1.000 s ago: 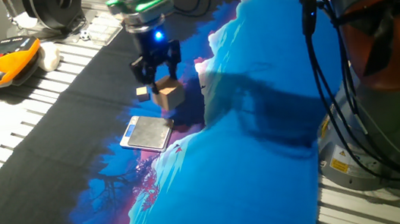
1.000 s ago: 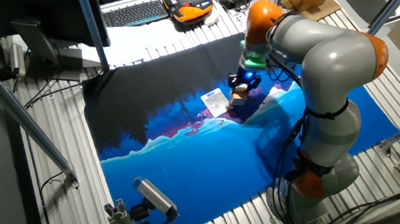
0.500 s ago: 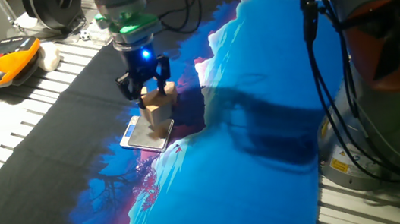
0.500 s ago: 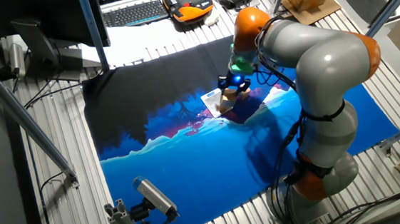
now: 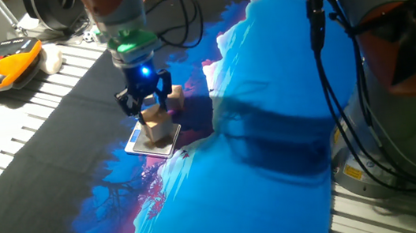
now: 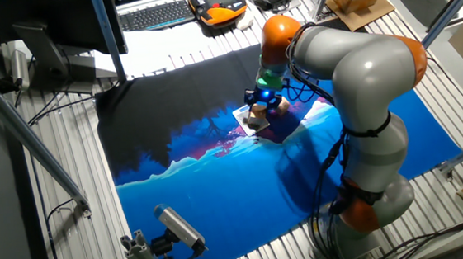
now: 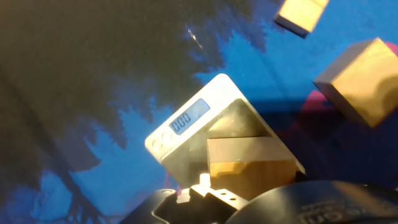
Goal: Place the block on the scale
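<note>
My gripper [image 5: 148,112] is shut on the block [image 5: 155,123], a light-brown wooden cube, and holds it low over the scale [image 5: 144,145]. In the hand view the block [image 7: 249,167] is over the silvery plate of the scale [image 7: 186,134], whose display reads 000. Whether the block touches the plate I cannot tell. In the other fixed view the gripper [image 6: 260,111] is over the scale [image 6: 244,114]. The medium wooden cube [image 5: 177,94] lies on the cloth just right of the gripper and also shows in the hand view [image 7: 364,81], with the tiny cube [image 7: 301,14] beyond it.
A blue and black cloth [image 5: 260,150] covers the table. An orange teach pendant [image 5: 14,59] and a keyboard [image 6: 156,15] lie past the cloth's edge. The robot's base and cables [image 5: 393,70] stand at the right.
The gripper has carried the block left and down, from beside the scale to right over its plate. The medium cube it hid before now shows.
</note>
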